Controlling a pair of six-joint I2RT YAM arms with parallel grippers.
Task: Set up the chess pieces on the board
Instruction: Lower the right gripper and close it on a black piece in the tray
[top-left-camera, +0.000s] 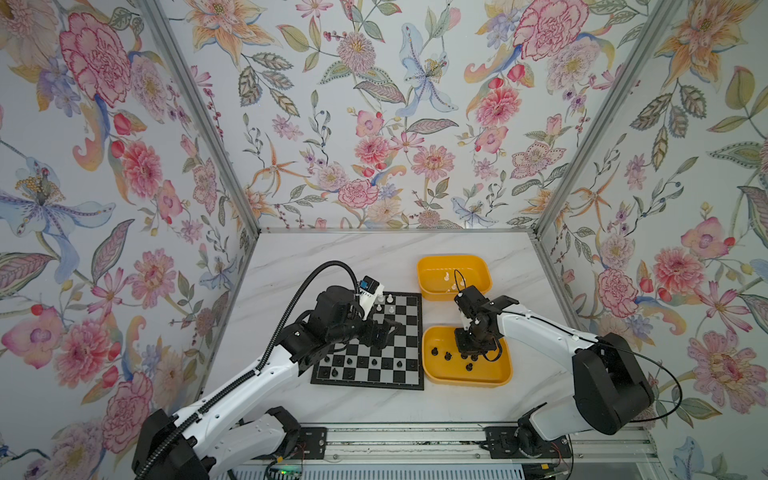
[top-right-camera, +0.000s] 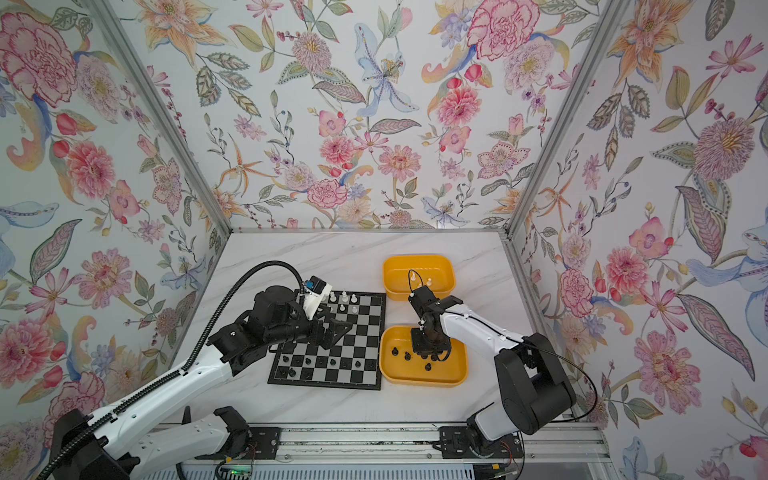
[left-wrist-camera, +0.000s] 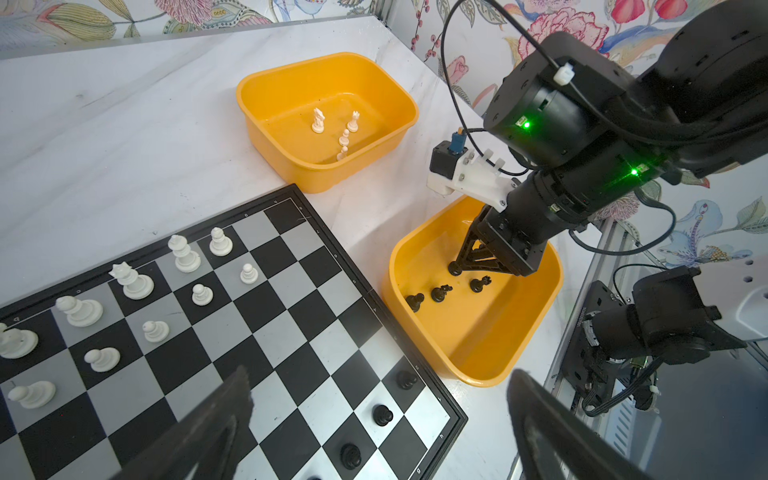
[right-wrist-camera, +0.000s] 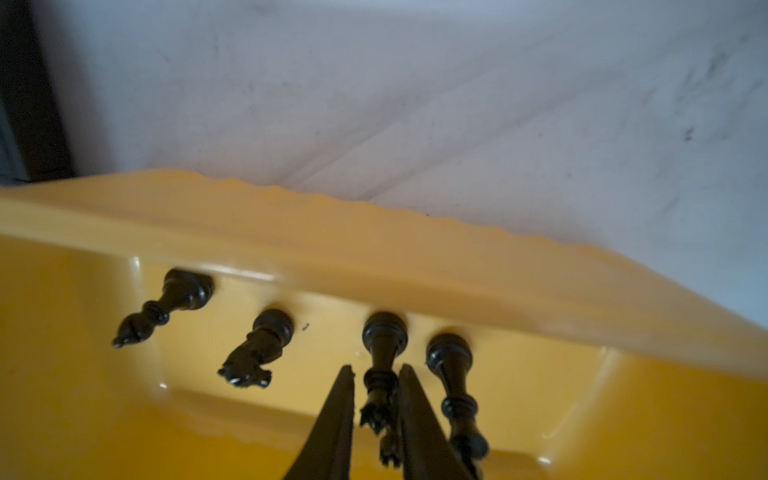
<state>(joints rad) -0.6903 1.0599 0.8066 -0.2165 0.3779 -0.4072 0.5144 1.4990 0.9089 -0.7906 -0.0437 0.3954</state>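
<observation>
The right jaws nearly shut round black queen (right-wrist-camera: 379, 376) (taller piece (right-wrist-camera: 453, 374) beside), grip unclear; left jaws wide, empty.

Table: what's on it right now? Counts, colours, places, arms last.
table: one, white marbled, under everything
board: one, black and silver-grey, mid-table
far tub: one, yellow, right of the board's far end
near tub: one, yellow, right of its near end
white pieces on the board: ten visible, far two rows
white pieces in the far tub: four
black pieces on the board: at least five, near rows
black pieces in the near tub: at least four
left gripper: black, open, above the board
right gripper: black, in the near tub, jaws either side of a black piece; grip unclear
</observation>
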